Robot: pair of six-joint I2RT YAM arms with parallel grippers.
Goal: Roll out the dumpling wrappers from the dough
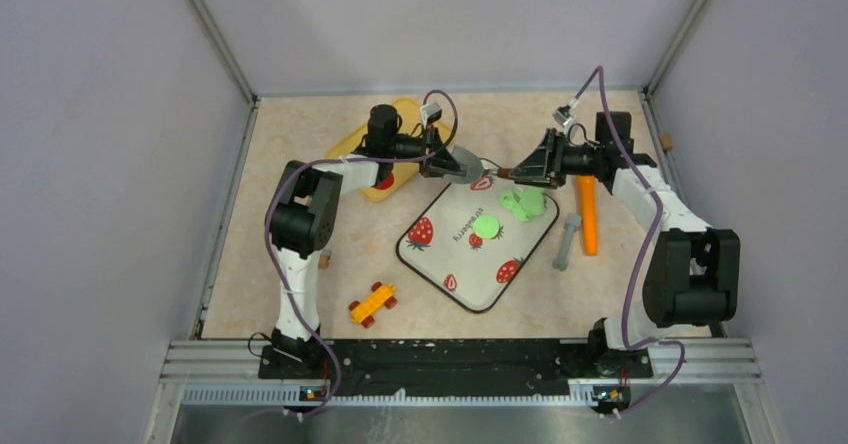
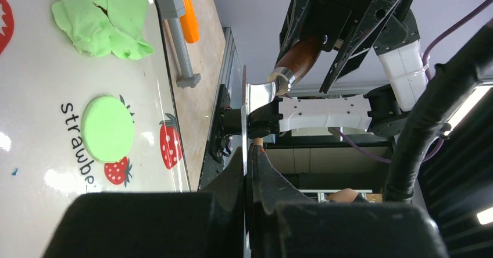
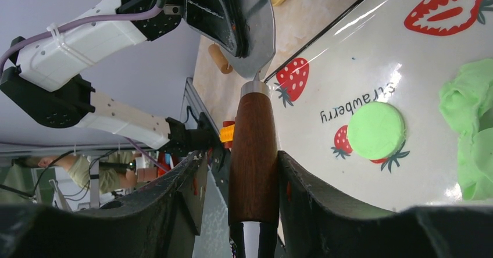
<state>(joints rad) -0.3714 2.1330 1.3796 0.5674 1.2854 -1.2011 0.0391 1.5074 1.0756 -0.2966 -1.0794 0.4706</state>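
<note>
- The dough (image 1: pixel 523 203), a ragged bright green lump, lies on the far right part of the strawberry mat (image 1: pixel 440 264).
- One dumpling wrapper (image 1: pixel 487 227), a flat green round, sits on the same mat just left of and nearer than the dough, apart from it, by the printed word.
- Above the mat's far edge the two arms meet over one tool, which has a metal blade (image 3: pixel 258 31) and a wooden handle (image 3: pixel 254 153).
- The left claw (image 2: pixel 248 153) is clenched on the blade.
- The right claw (image 3: pixel 241 156) is released. Its fingers stand on either side of the handle, with a gap showing on one side.
- On the bench (image 1: pixel 300 164) right of the mat lie an orange rod (image 1: pixel 587 214) and a grey tool (image 1: pixel 567 241).
- A yellow tray (image 1: pixel 385 186) sits behind the left arm, and a toy car (image 1: pixel 372 304) is near the mat's near-left edge.
</note>
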